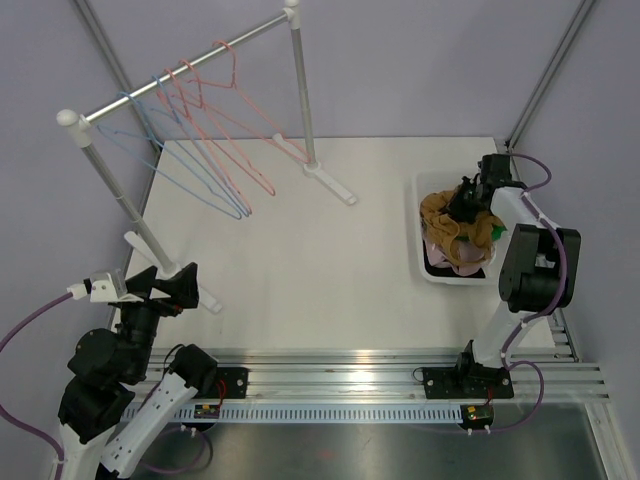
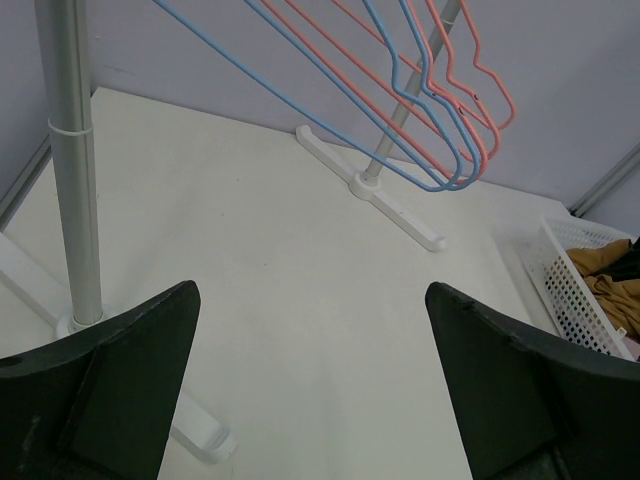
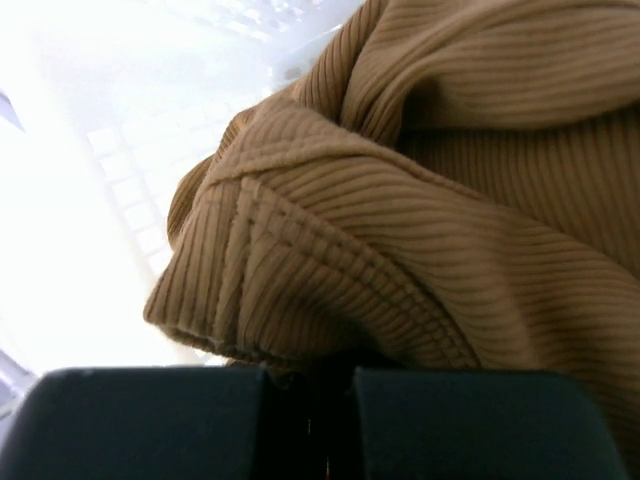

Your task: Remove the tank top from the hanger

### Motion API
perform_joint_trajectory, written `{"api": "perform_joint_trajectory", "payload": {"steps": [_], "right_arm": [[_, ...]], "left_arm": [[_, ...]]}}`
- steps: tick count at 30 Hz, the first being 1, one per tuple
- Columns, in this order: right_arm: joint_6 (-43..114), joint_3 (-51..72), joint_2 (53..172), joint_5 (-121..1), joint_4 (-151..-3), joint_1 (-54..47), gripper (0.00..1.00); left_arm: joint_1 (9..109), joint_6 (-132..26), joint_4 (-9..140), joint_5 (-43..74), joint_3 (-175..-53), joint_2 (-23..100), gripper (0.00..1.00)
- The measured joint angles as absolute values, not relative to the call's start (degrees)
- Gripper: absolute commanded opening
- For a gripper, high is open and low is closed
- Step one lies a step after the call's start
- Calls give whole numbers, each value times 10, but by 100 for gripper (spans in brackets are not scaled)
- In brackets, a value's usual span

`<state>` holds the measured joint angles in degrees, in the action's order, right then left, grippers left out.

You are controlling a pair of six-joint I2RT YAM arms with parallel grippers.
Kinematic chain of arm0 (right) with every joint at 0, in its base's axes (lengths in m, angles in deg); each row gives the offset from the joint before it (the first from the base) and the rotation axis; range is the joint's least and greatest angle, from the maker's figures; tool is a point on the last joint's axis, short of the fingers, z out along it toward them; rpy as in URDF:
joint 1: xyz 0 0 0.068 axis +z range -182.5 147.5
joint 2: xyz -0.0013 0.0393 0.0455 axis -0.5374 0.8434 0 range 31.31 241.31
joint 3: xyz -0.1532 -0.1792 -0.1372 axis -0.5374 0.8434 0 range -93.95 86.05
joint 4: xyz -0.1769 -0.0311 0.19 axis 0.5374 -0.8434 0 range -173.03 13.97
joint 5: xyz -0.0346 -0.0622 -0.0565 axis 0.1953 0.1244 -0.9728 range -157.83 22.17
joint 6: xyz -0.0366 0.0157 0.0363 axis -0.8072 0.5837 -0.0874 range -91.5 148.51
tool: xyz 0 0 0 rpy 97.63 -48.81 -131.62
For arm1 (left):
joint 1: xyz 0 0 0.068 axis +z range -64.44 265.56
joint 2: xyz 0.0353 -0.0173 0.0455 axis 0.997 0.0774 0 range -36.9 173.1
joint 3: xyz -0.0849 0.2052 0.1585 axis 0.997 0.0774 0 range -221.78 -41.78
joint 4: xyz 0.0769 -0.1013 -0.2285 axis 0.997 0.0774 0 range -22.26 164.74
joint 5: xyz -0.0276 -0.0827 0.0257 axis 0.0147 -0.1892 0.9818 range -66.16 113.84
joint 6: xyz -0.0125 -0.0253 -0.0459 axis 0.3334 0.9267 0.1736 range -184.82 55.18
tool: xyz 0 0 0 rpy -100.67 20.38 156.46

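Note:
A tan ribbed tank top point(image 1: 438, 212) lies bunched on other clothes in a white basket point(image 1: 420, 262) at the right of the table. It fills the right wrist view point(image 3: 420, 200). My right gripper point(image 1: 468, 200) is down on it, its jaws almost together with a fold of the fabric pinched between them point(image 3: 310, 400). Several bare pink and blue hangers point(image 1: 200, 130) hang on the rack's rail and also show in the left wrist view point(image 2: 440, 110). No garment is on any hanger. My left gripper point(image 1: 175, 285) is open and empty point(image 2: 310, 380) above the table, beside the rack's near pole.
The clothes rack has a near pole point(image 1: 110, 180) with a white foot point(image 1: 205, 298) and a far pole point(image 1: 300, 90) with its foot point(image 1: 335, 185). The basket's mesh wall point(image 2: 580, 275) shows at the right of the left wrist view.

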<state>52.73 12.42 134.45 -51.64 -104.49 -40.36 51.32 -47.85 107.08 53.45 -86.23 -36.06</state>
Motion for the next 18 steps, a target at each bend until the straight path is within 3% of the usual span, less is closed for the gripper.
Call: {"api": "perform_joint_trajectory", "payload": {"steps": [3,4,7,9,11,14,16,18], "right_arm": [[530,129,1360,-481,-1020,-408,9],[531,132,1362,-470,-1012,-409,27],[537,136,1356,-452,-1001,-410,49],[537,133,1346,-451,-1007,-410,51],[538,121,1337,-460,-1032,-410,65],[535,76,1334,-481,-1089,-411,68],[533,39,1332,-509,-1126,-411,90],[528,10,1325,-536,-1153,-412,100]], "left_arm": [[513,-479,1071,535,-862,-361,99],[513,-479,1071,535,-862,-361,99],[513,-478,1071,535,-862,-361,99],[513,-478,1071,536,-862,-361,99],[514,-475,1071,538,-862,-361,99],[518,-470,1072,544,-863,-361,99],[523,-468,1072,549,-863,-361,99],[526,-466,1074,555,-863,-361,99]]}}
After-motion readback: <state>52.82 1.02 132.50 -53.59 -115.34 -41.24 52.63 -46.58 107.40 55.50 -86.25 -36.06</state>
